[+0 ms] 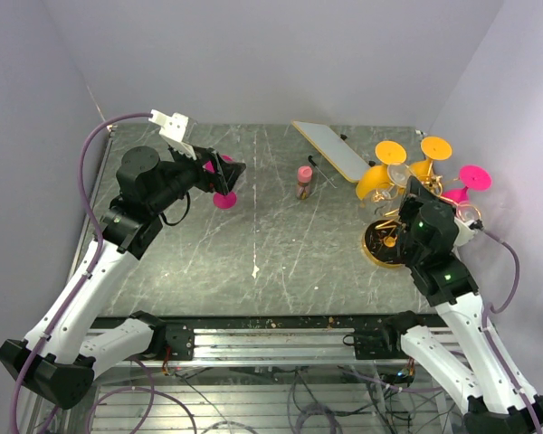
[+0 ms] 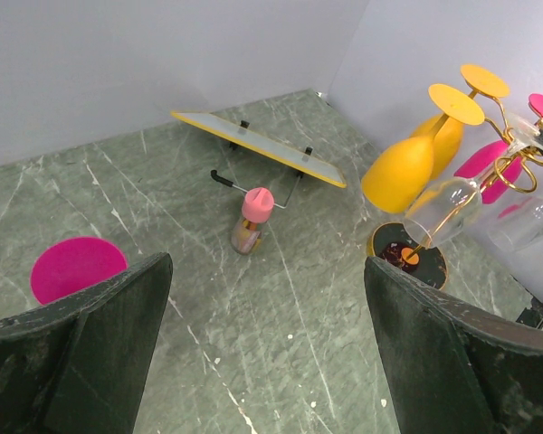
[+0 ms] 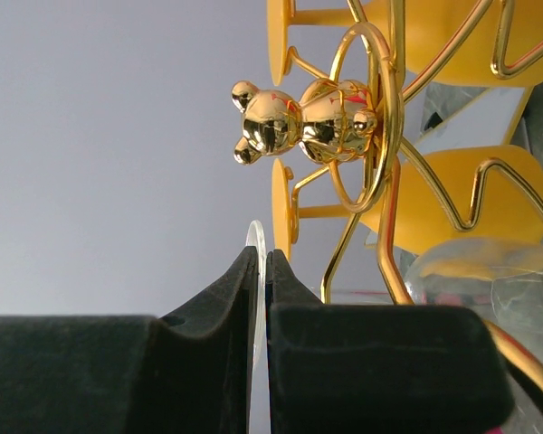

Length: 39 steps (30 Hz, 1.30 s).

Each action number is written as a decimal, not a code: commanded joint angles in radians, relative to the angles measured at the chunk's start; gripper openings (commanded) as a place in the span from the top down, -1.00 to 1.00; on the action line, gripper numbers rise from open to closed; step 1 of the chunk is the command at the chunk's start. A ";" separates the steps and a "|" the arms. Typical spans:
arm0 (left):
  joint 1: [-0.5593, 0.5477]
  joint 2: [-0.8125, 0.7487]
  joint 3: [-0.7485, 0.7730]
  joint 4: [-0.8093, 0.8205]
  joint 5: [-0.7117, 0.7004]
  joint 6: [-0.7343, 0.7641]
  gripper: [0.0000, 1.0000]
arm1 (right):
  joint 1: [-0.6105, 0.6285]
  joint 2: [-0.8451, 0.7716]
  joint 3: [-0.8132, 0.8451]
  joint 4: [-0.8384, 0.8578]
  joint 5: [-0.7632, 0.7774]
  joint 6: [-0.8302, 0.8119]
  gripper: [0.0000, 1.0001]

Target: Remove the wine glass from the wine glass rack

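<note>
The gold wire wine glass rack [image 1: 396,206] stands at the right on its round dark base [image 2: 407,259], carrying yellow [image 1: 376,181], pink [image 1: 473,178] and clear wine glasses [image 2: 448,208]. My right gripper [image 3: 262,262] is up among the rack's arms, shut on the thin clear foot [image 3: 256,240] of a wine glass. A gold bear ornament [image 3: 290,122] on the rack sits just above the fingers. My left gripper [image 2: 267,262] hangs open over the table at the left, nothing between its fingers, beside a pink glass foot [image 2: 72,267].
A flat white board [image 1: 332,149] lies tilted at the back centre. In the middle stands a small bottle with a pink cap [image 1: 303,181]. Walls close the table at the back and both sides, and the rack is close to the right wall.
</note>
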State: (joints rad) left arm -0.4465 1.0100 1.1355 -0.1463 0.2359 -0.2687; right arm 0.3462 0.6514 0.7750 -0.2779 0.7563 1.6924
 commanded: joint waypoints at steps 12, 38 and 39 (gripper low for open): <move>-0.008 -0.013 -0.001 0.028 -0.010 0.010 -0.96 | 0.000 0.056 0.061 0.084 -0.074 -0.013 1.00; 0.002 0.066 0.018 0.045 0.086 -0.124 -0.98 | 0.001 0.024 0.079 0.216 -0.452 0.012 1.00; 0.002 0.067 0.020 0.046 0.122 -0.170 -0.98 | 0.001 0.022 0.083 0.229 -0.468 0.018 1.00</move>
State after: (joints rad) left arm -0.4469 1.0599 1.1351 -0.1310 0.2630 -0.3260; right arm 0.3462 0.7029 0.8322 -0.1745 0.3702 1.6665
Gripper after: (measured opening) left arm 0.994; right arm 0.046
